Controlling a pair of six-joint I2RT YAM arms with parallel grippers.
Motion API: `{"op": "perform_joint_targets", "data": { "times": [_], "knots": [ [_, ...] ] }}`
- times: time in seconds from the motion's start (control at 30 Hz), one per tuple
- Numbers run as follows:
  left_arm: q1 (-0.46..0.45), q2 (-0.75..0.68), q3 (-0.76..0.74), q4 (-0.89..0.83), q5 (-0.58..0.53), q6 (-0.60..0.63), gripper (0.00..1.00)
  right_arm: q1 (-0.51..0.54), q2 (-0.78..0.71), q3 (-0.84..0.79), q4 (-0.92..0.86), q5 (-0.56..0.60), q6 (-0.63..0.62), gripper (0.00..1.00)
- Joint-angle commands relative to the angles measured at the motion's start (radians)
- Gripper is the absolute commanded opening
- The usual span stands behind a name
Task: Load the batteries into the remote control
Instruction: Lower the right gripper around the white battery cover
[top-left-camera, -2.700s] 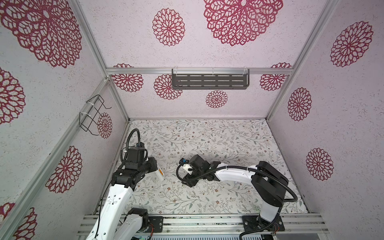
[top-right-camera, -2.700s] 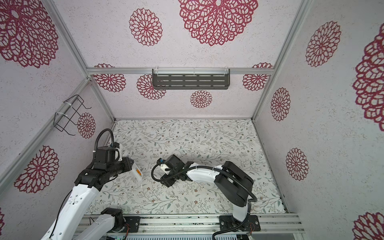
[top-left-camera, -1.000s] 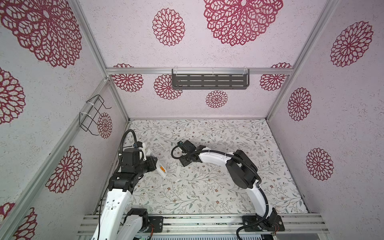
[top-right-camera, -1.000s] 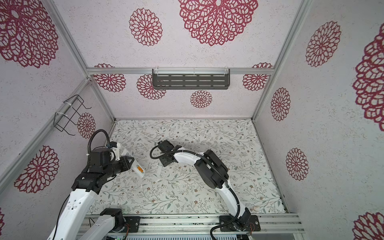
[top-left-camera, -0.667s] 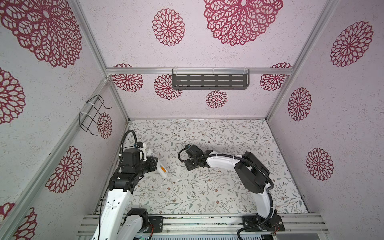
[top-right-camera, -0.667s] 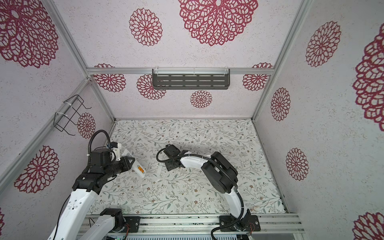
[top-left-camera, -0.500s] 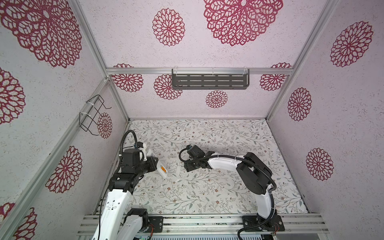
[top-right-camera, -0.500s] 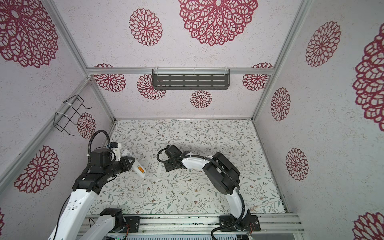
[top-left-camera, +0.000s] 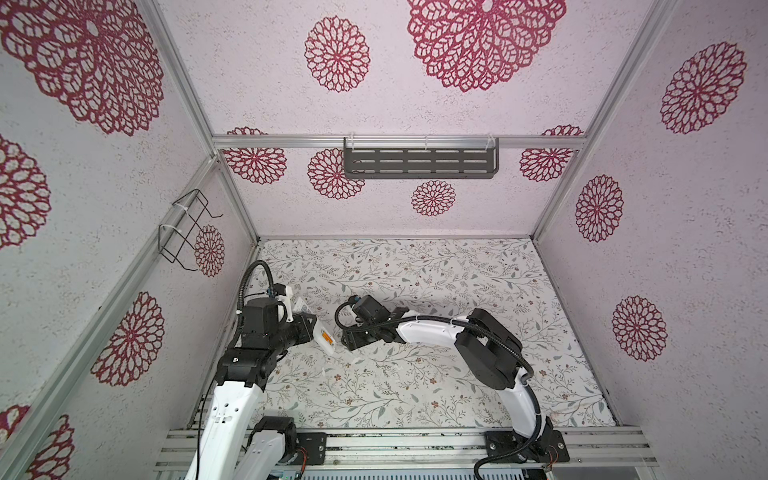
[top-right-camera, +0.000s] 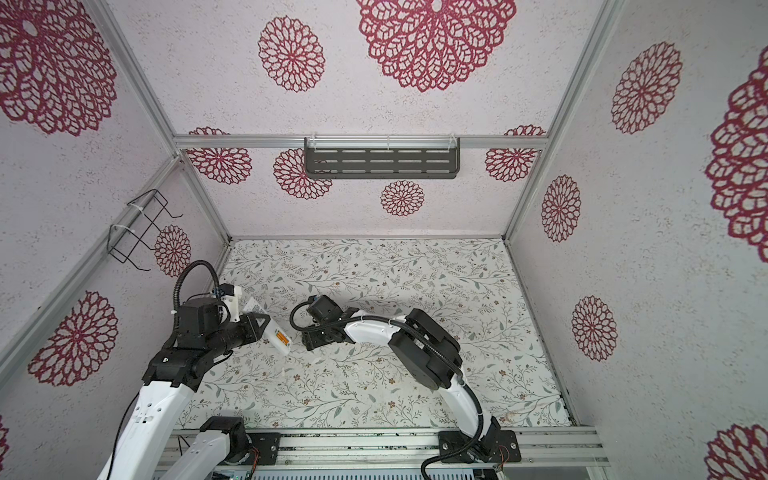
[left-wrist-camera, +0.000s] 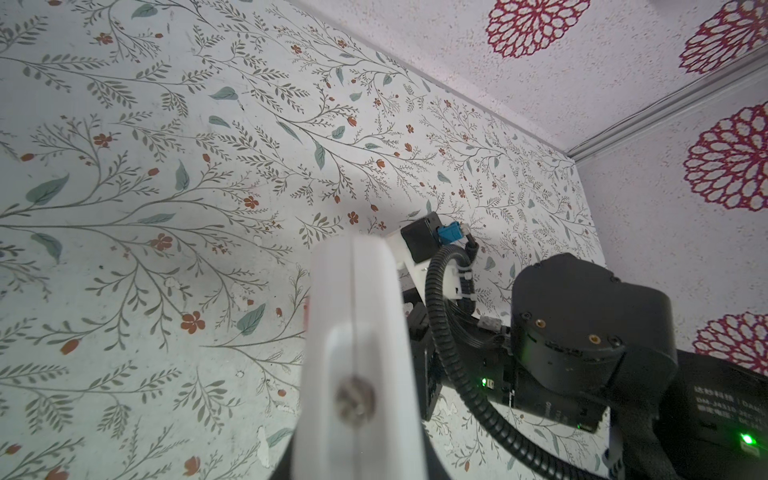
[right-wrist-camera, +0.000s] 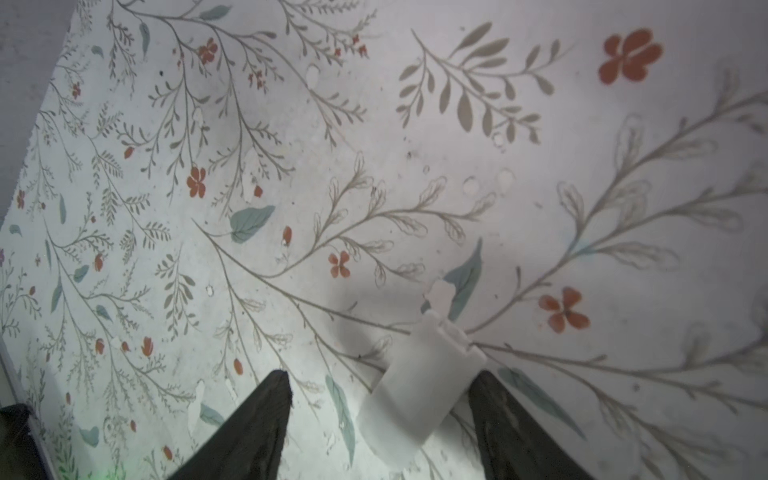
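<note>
Orange shows in the open back of the remote control (top-left-camera: 322, 337), which the left gripper (top-left-camera: 309, 328) clamps by one end and holds tilted above the table (top-left-camera: 415, 374). That orange is the batteries (top-left-camera: 327, 336), though whether both are fully seated is too small to tell. Just beside the remote's free end, the right gripper (right-wrist-camera: 380, 374) hangs low with its jaws wide, straddling a small battery cover (right-wrist-camera: 419, 390) that lies flat on the table.

Risks, as I judge them:
- The cover is thin and lies flush, so closing fingers (right-wrist-camera: 257, 428) may skate over it or flick it away.
- One finger looks nearly against the cover's edge while the other stands apart, so an off-centre squeeze could twist it.
- Gripped askew, its latch tab would miss the remote's slot.
- The remote is held at one end only, so pressing the cover home could lever it in the grip.
- The tilted open back might let a loose battery slip.

The remote is smooth, hard white plastic, slim and rectangular. The cover is frosted and slightly curved, with a notched tab. The table is matt, floral-printed and scuffed.
</note>
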Motion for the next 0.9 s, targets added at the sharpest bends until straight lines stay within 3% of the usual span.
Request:
{"op": "perform_joint_targets", "data": {
  "times": [0.0,0.13,0.33,0.5,0.87],
  "knots": [
    [0.013,-0.016,-0.005,0.041,0.001,0.014,0.0,0.014,0.064,0.03,-0.122,0.073,0.01,0.69],
    [0.018,-0.021,-0.007,0.041,-0.003,0.015,0.0,0.035,0.103,0.072,-0.187,0.161,0.0,0.64],
    [0.036,-0.015,-0.008,0.048,0.017,0.014,0.0,0.062,0.117,0.05,-0.221,0.237,-0.01,0.46],
    [0.047,-0.015,-0.008,0.053,0.027,0.013,0.0,0.081,0.094,0.042,-0.289,0.3,-0.035,0.43],
    [0.05,-0.015,-0.011,0.061,0.04,0.009,0.0,0.083,-0.064,-0.267,-0.287,0.395,-0.072,0.32]
  ]
}}
